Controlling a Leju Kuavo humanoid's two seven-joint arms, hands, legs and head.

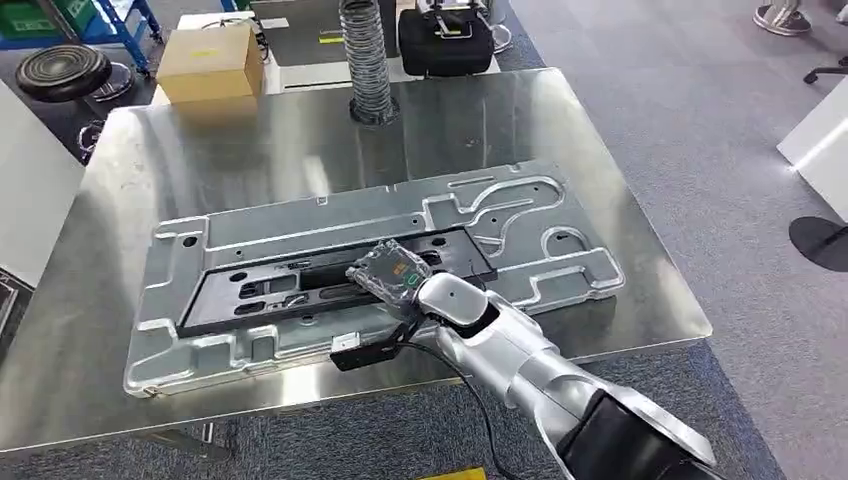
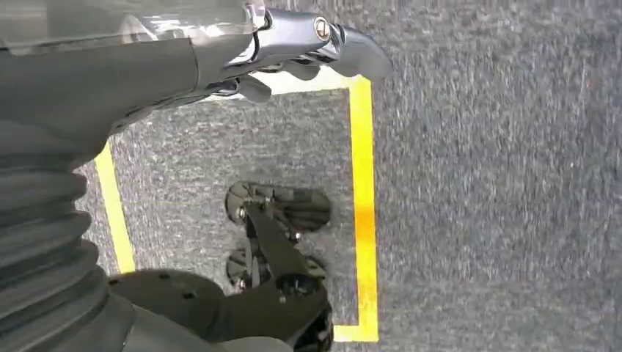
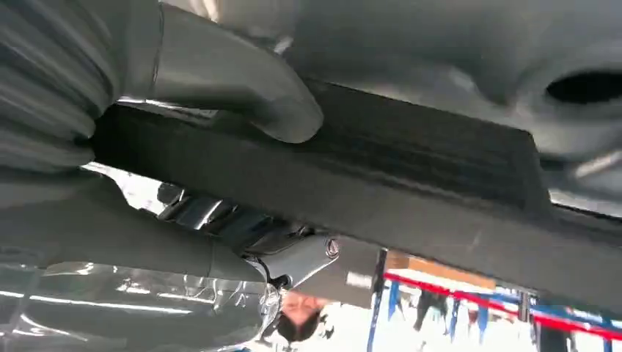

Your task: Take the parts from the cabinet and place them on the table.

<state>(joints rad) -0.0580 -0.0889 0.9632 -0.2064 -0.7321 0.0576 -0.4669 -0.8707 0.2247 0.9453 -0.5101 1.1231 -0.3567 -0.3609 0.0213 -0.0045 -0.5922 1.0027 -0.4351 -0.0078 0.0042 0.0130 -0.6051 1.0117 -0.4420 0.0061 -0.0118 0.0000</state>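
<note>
A long black part [image 1: 260, 290] lies on a large silver stamped panel [image 1: 300, 215] on the steel table [image 1: 250, 140]. My right hand [image 1: 392, 272] is over the black part's right half. In the right wrist view the black part [image 3: 411, 169] runs between the thick thumb [image 3: 242, 81], which touches it, and the darker fingers [image 3: 293, 257] on its other side, so the hand grips it. My left hand [image 2: 308, 44] hangs over the grey carpet with nothing in it, its fingers loosely extended.
At the table's far edge stand a cardboard box [image 1: 208, 62], a ribbed metal hose [image 1: 368, 60] and a black bag [image 1: 445, 40]. A black stool [image 1: 62, 70] is at the far left. Yellow floor tape [image 2: 363, 205] runs beneath my left arm.
</note>
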